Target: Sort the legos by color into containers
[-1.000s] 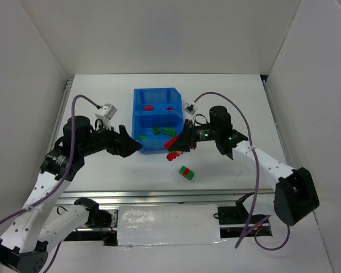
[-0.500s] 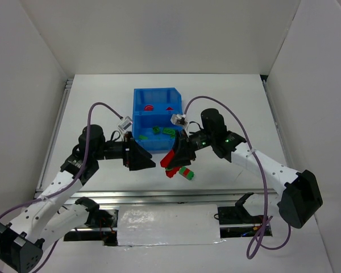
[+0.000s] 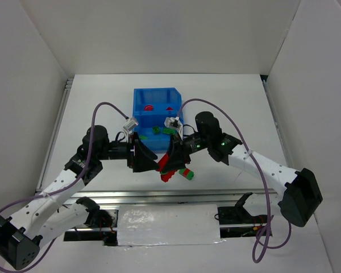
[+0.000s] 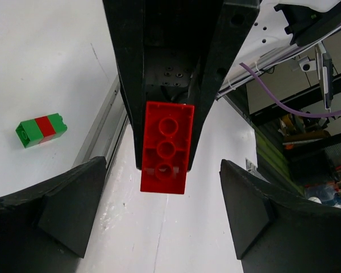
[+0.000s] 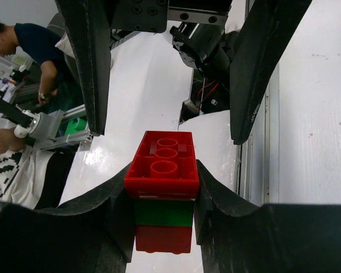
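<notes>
My right gripper (image 3: 171, 161) (image 5: 162, 186) is shut on a red-green-red lego stack (image 5: 163, 177) (image 3: 167, 172), held above the table just in front of the blue bin (image 3: 137, 98). My left gripper (image 3: 154, 160) (image 4: 162, 219) faces it, open. Its fingers (image 4: 65, 207) stand wide on either side of the stack's red end (image 4: 166, 147) without touching it. A green-red-green lego (image 3: 186, 173) (image 4: 41, 129) lies on the table beside the grippers. In the bin, red legos (image 3: 149, 107) lie in the far container and green legos (image 3: 157, 130) in the near one.
White walls enclose the table on three sides. A metal rail (image 3: 159, 196) runs along the near edge, just in front of the two grippers. The right arm's purple cable (image 3: 247, 145) loops over the table on the right.
The left arm has swung right and forward to meet the right gripper. The right gripper has carried the stack left and toward the near edge. The left jaws have narrowed slightly.
</notes>
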